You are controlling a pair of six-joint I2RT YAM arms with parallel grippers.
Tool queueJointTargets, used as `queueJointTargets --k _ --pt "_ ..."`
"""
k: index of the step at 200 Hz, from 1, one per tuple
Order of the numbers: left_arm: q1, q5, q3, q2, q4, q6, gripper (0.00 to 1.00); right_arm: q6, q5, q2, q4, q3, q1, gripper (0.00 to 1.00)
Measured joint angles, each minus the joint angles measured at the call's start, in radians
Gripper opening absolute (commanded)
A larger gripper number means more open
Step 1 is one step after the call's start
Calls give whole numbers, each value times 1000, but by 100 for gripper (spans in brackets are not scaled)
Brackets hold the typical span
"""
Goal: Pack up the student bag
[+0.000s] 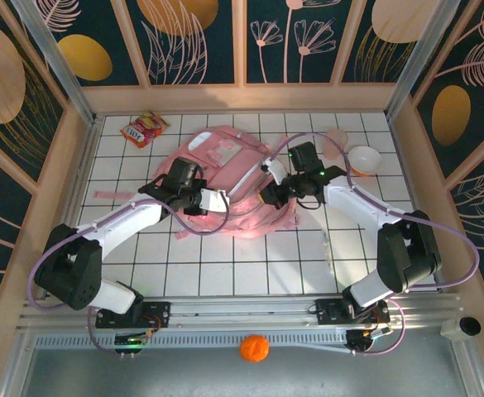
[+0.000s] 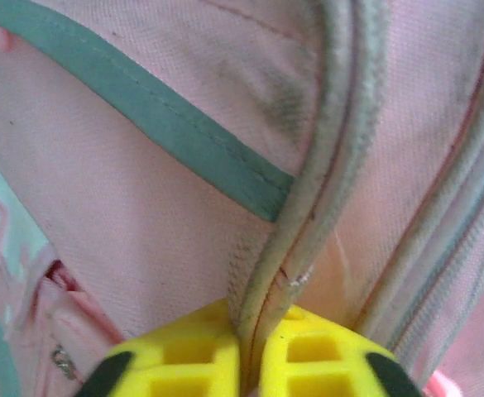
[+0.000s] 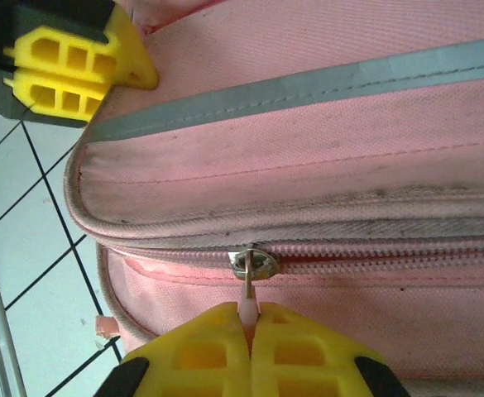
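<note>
White tiled table (image 1: 250,265), pale-pink student bag (image 1: 233,178) lying mid-table toward the far side, left gripper (image 2: 250,331) clamped on the bag's piped edge seam (image 2: 324,190), right gripper (image 3: 250,331) pinching the zip pull (image 3: 247,304), white bowl (image 1: 376,154) far right, snack packet (image 1: 144,129) far left

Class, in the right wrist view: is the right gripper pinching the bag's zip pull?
Yes: the right gripper is shut on the white zip pull of the student bag.

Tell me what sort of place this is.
Probably a staged robot test cell: white gridded table, leaf-patterned wall panels boxing it in, aluminium rail along the near edge, student bag mid-table.
</note>
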State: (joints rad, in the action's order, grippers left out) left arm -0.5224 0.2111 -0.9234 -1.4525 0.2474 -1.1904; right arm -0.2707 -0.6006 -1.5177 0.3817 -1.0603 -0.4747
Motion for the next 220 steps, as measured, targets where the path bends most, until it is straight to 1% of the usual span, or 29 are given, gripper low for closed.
queueJointTargets --k 29,54,72,96,119,139,165,197,220 --pt "-10 -9 1 61 -18 124 0 23 -11 4 -8 0 39 0" --pt "-31 -32 13 128 -11 274 0 41 -30 20 -17 0 47 0" --pt "-46 -47 24 148 -1 379 0 51 -37 35 -21 0 47 0" --pt "-72 -69 40 148 -7 499 0 73 -33 55 -27 0 31 0" --pt "-80 -77 41 148 -13 603 0 93 -20 72 -31 0 -17 0" --pt "-80 -89 39 142 -10 671 0 103 3 78 -29 0 -63 0" --pt "-80 -108 26 124 -4 740 0 132 35 84 -26 0 -95 0" --pt "-84 -135 16 117 -11 789 0 155 28 113 -18 -3 -143 0" --pt "-91 -143 12 117 -17 813 0 181 52 116 16 -34 -147 0"
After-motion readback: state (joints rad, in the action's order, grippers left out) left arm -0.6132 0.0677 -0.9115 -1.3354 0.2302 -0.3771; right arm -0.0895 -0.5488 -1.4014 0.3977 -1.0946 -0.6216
